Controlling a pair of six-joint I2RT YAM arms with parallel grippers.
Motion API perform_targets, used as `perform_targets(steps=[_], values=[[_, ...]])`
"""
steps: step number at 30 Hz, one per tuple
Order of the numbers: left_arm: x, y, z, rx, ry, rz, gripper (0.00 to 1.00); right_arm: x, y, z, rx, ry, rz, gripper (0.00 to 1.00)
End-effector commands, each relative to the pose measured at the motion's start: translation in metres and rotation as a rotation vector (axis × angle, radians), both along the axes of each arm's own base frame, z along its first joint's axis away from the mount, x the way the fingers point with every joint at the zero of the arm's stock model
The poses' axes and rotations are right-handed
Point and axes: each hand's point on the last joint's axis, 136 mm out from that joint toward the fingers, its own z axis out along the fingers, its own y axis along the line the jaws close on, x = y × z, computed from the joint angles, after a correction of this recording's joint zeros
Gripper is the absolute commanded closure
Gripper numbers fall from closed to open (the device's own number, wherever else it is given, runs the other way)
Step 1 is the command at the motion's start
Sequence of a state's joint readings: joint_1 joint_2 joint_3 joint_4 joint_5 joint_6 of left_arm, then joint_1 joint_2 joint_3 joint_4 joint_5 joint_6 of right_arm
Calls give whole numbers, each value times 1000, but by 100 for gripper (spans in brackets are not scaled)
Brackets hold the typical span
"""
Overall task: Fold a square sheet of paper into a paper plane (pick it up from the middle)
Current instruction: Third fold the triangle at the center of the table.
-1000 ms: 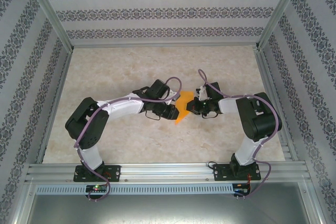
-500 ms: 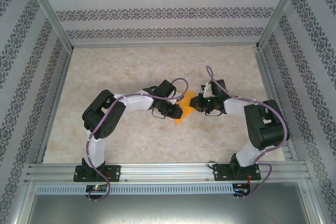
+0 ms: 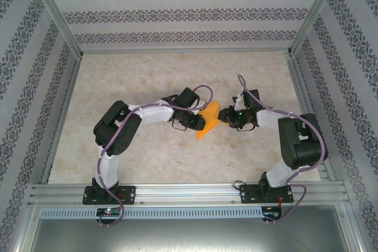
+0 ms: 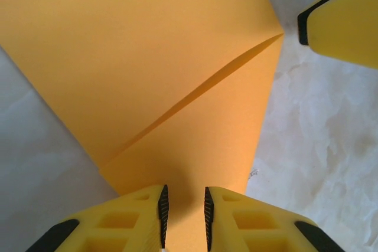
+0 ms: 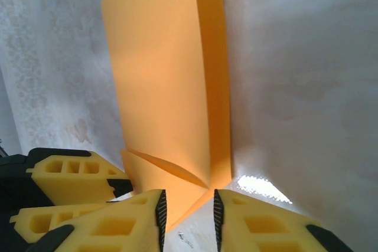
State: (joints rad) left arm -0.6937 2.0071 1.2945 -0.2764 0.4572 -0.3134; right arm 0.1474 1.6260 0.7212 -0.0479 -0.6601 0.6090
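Orange paper [image 3: 207, 127], one folded sheet, sits mid-table. Two grippers flank it: left gripper [image 4: 183, 196] at nine o'clock, right gripper [image 5: 186, 196] at three, both slightly parted astride its edges.

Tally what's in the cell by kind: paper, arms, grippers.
bright orange folded paper sheet: 1
white-and-black robot arms: 2 (left arm, right arm)
yellow-fingered two-finger grippers: 2 (left gripper, right gripper)
Total: 5
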Motion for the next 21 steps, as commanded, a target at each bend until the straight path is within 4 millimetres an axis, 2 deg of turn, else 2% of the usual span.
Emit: perform_targets(steps=[1,11,21], values=[[7,4,-7,51,-19,-4,73,10,-3,-1,-27,-9,9,69],[10,9,-15,75,-16,1,73,13,0,-8,-13,21,20,64],[7,12,-21,80,4,-2,75,6,20,-8,51,47,66,64]])
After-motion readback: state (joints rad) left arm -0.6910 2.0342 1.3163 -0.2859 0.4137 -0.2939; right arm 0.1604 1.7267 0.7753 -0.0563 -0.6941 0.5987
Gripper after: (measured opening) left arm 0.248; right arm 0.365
